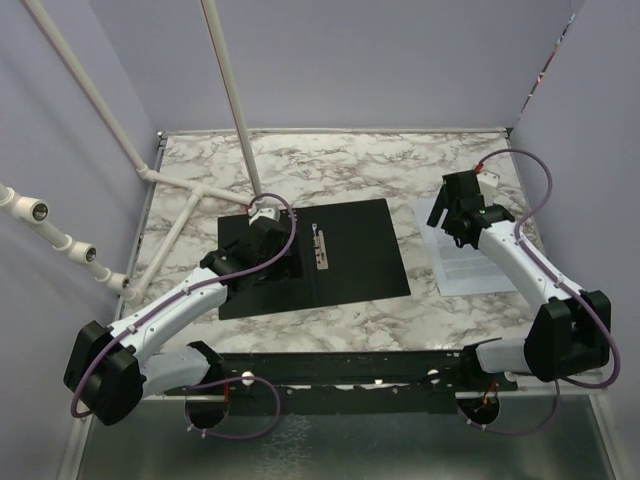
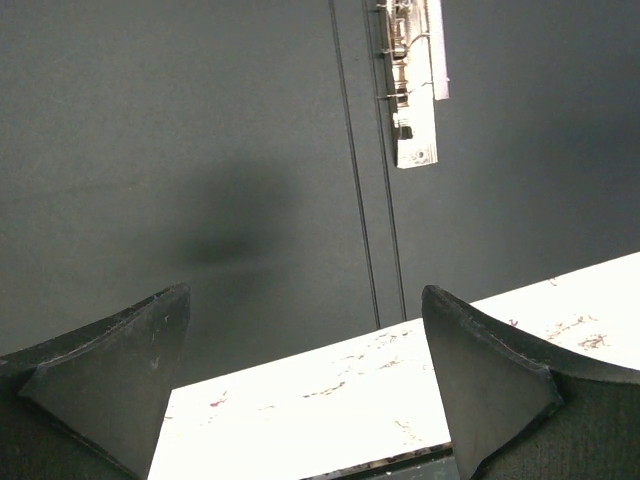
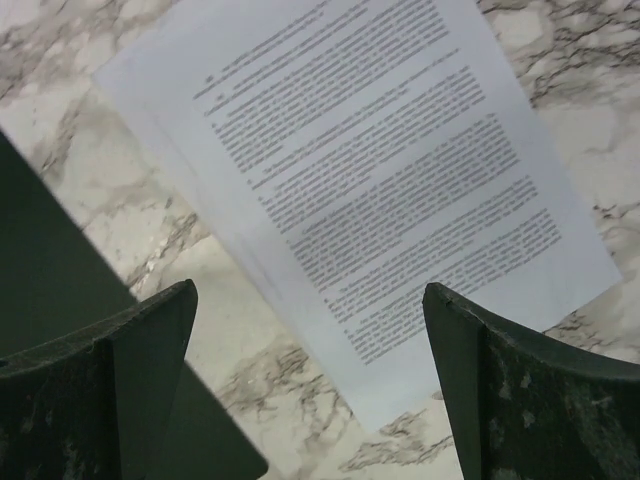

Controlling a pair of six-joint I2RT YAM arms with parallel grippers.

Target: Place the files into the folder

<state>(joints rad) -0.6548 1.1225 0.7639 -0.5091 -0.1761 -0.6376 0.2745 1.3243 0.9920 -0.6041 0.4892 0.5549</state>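
Midway across the marbled table (image 1: 380, 160), the open black rectangular folder (image 1: 360, 255) lies long-axis left-right; white printed paper files (image 1: 455, 268) near the right edge run near-to-far. Left gripper (image 2: 305, 395) and right gripper (image 3: 310, 390) gape wide, empty.

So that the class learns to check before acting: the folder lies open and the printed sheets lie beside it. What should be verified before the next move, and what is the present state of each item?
1. Folder lies open, black inside up: ok.
2. Metal clip has no paper on it: ok.
3. Clip is unlatched, ready to take sheets: cannot tell.
4. Files lie flat on the table, right of the folder and apart from it: ok.
5. Right hand is open above the files, holding nothing: ok.
6. Left hand is open and empty over the folder's left half: ok.
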